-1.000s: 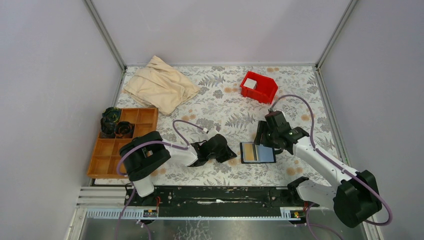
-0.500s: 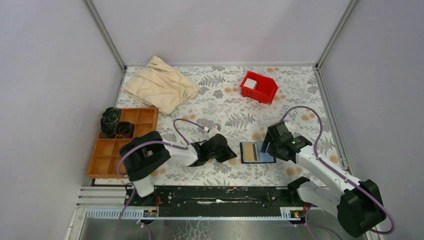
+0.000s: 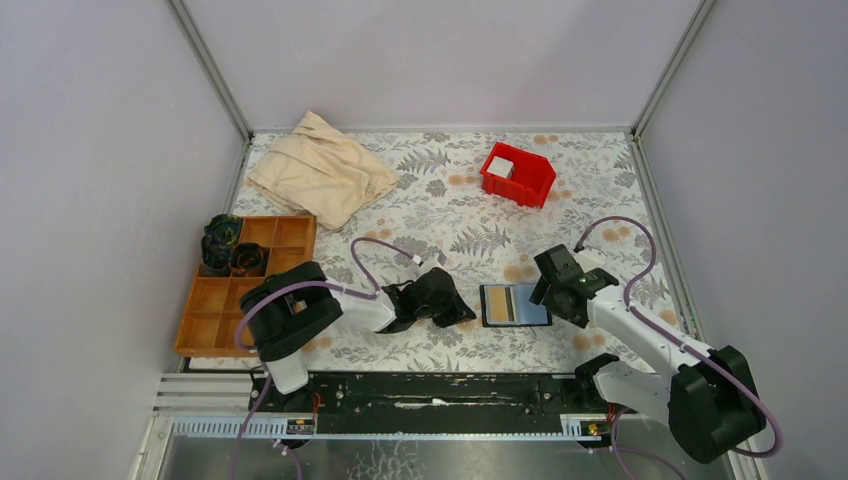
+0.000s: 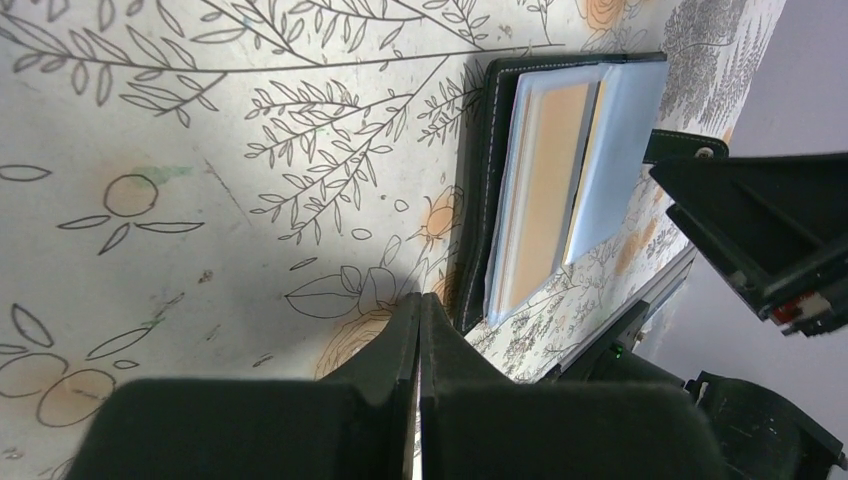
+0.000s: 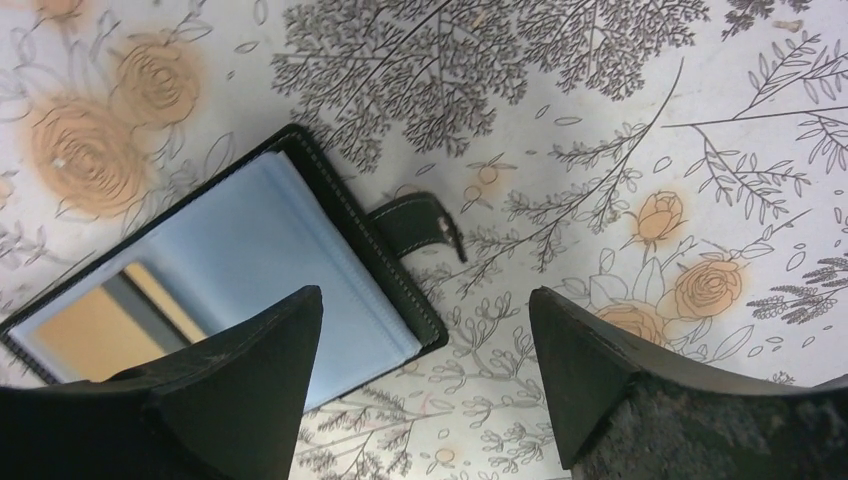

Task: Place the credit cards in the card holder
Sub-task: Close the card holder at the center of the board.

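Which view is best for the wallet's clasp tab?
Right wrist: the clasp tab lies whole and sharp beside the open wallet. Left wrist catches only part of it at the wallet's far edge. Top external: too small to make out.

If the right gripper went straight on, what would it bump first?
Probably the card holder, near its clasp tab: the right gripper, jaws open, points there. Depth is unclear, so maybe the table beside it.
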Robot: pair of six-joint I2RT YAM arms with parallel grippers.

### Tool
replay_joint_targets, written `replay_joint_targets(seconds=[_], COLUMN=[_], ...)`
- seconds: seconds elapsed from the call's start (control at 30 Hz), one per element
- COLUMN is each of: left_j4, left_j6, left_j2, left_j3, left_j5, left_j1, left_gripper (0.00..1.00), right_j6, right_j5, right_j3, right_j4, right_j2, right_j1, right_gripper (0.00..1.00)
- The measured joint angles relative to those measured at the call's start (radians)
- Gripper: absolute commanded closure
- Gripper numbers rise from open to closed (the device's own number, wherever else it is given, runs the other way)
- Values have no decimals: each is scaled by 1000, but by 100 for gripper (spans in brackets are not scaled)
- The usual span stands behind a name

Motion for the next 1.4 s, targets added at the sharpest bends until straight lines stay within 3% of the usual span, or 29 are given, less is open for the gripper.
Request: replay_joint_targets(seconds=[0.23, 0.47, 0.67, 0.7, 0.83, 1.4], left_j4=[17, 49, 71, 72, 78, 192], left_j6=[18, 23, 21, 19, 9, -83], left_j2=[6, 7, 13, 14, 18, 51], left_j3=[-3, -23, -31, -32, -35, -74], left_j5=[45, 85, 105, 106, 108, 132], left_j1=[7, 21, 30, 30, 32, 45], left_gripper=[100, 100, 100, 100, 100, 100], right_j6=[1, -36, -76, -82, -116, -237], right_j5=[11, 9, -3, -9, -46, -246], right_j3=[0, -26, -42, -42, -42, 72], right_j4=[61, 168, 206, 208, 219, 222], right_j2=[77, 65, 60, 60, 56, 60], right_j1=[-58, -80, -80, -80, -81, -85], right_gripper=[25, 60, 70, 79, 98, 100])
